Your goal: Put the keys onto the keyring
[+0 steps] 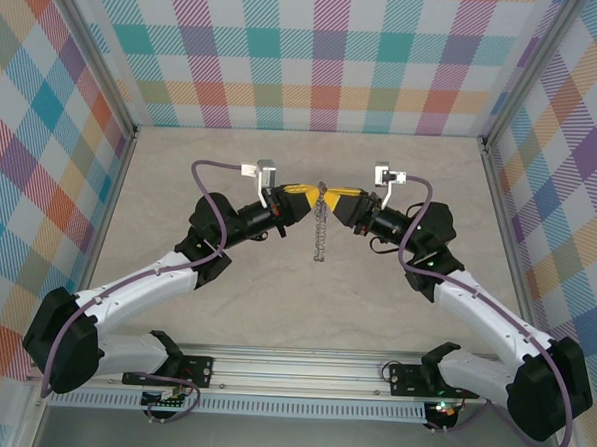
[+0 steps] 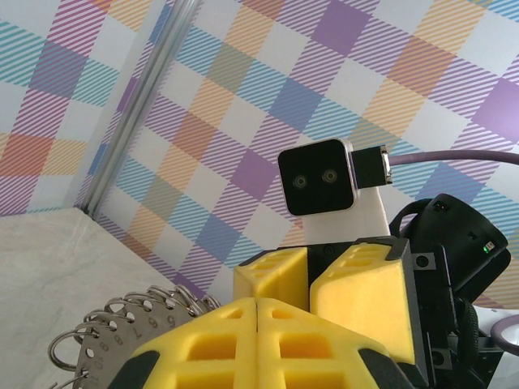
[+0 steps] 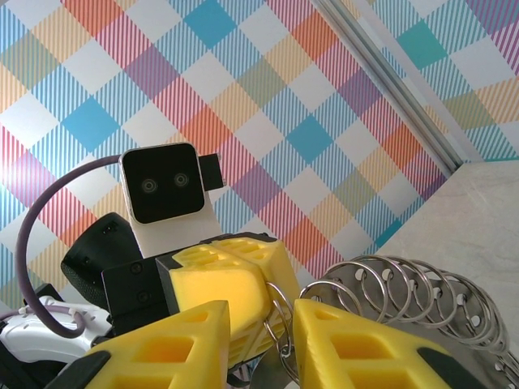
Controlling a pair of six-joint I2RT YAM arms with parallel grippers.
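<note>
The top view looks down from above the worktop's (image 1: 303, 319) near edge. Wrist cameras ride close behind the left pincer (image 2: 258, 312) and right pincer (image 3: 276, 324), facing each other; all three share the keyring (image 2: 109, 344).

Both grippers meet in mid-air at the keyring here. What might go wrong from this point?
The keyring hangs above the table, pinched by the left gripper, with the right gripper close against it; a slipping grip would likely drop it. The two sets of yellow fingers nearly touch, so any further approach may make them collide. A chain dangles freely below and might swing or snag.
</note>
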